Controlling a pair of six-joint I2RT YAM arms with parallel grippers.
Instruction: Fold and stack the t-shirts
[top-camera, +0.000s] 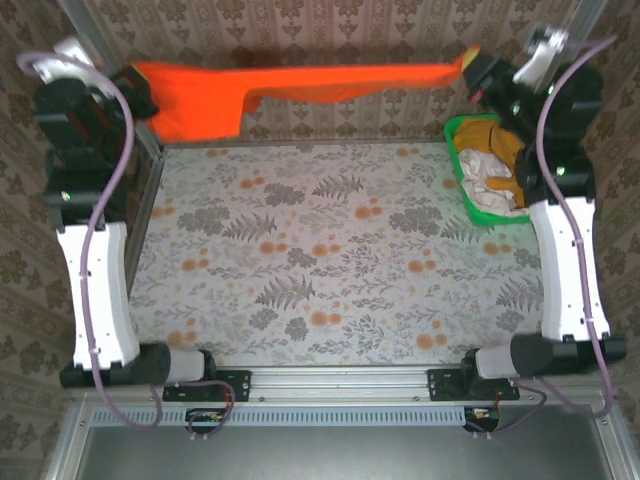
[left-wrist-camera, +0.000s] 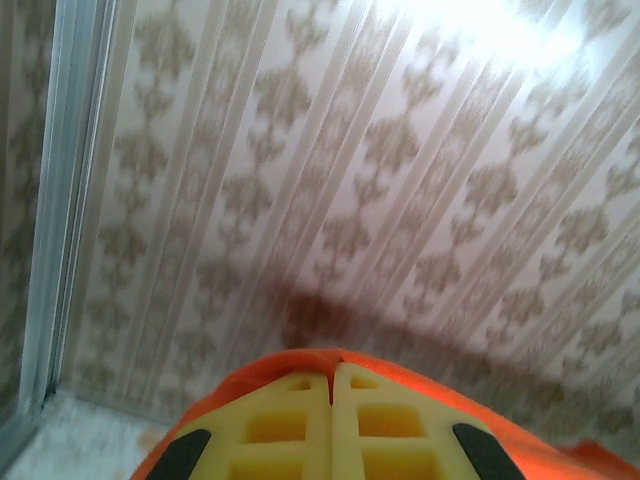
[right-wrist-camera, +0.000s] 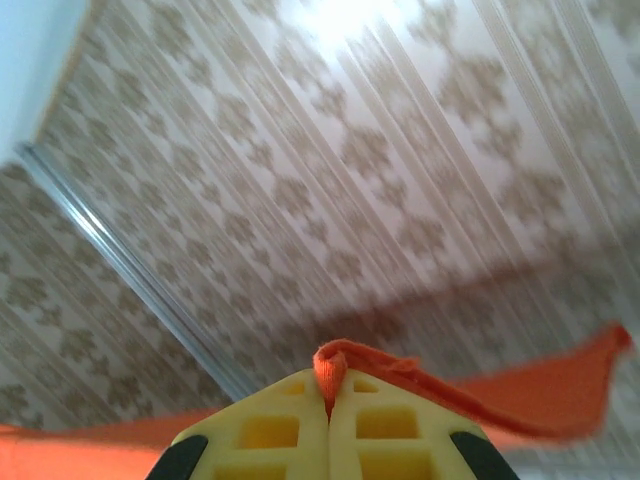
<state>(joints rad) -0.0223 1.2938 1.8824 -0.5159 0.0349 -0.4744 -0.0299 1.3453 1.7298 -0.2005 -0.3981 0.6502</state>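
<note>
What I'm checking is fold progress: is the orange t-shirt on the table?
No, the orange t-shirt hangs stretched between the left end effector and right end effector.

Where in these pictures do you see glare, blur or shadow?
Top external: even light; the red-orange t-shirt throws a shadow on the back wall. Left wrist: glare whitens the wall at upper right, dark shadow above the cloth. Right wrist: glare at top, wall blurred.

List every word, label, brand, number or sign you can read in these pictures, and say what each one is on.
None can be read. The red-orange t-shirt, the green basket, the table and the wall bear no writing; the table and wall show leaf and flower patterns, not text.
</note>
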